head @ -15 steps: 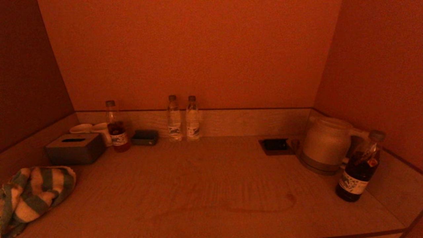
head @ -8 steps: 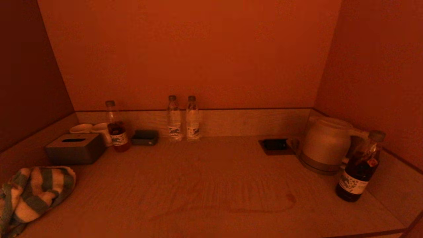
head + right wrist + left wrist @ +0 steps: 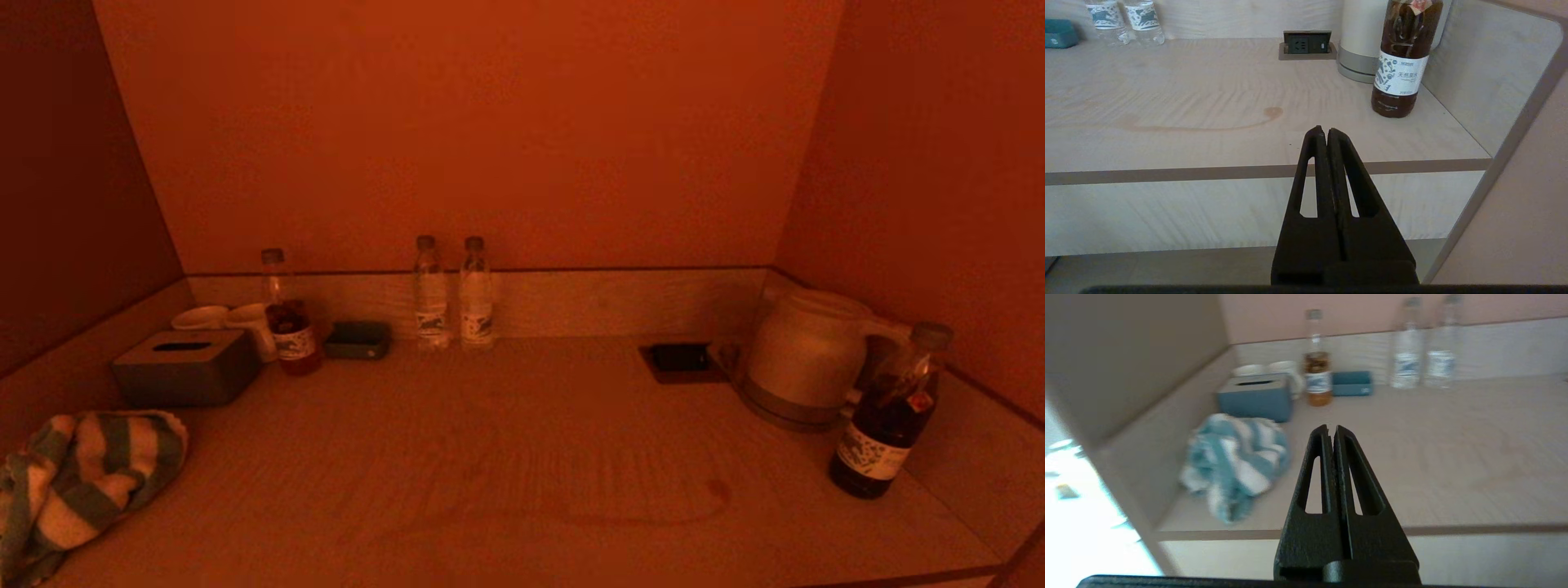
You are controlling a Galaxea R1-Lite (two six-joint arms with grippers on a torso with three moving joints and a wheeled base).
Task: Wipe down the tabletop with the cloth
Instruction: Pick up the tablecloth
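Items ranged along the back and sides of the table [image 3: 522, 457].

The cloth [image 3: 77, 482] is set at the front left, the tissue box [image 3: 186, 367] behind it; two water bottles [image 3: 451, 292] are stood at the back rim; the kettle [image 3: 804, 355] is placed back right, a dark bottle [image 3: 886, 412] before it.

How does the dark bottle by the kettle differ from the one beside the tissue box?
The dark bottle by the kettle is nearly full and stands toward the front right; the bottle beside the tissue box holds liquid only in its lower part and stands toward the back left, by the cups. Both stand upright, capped and labelled.
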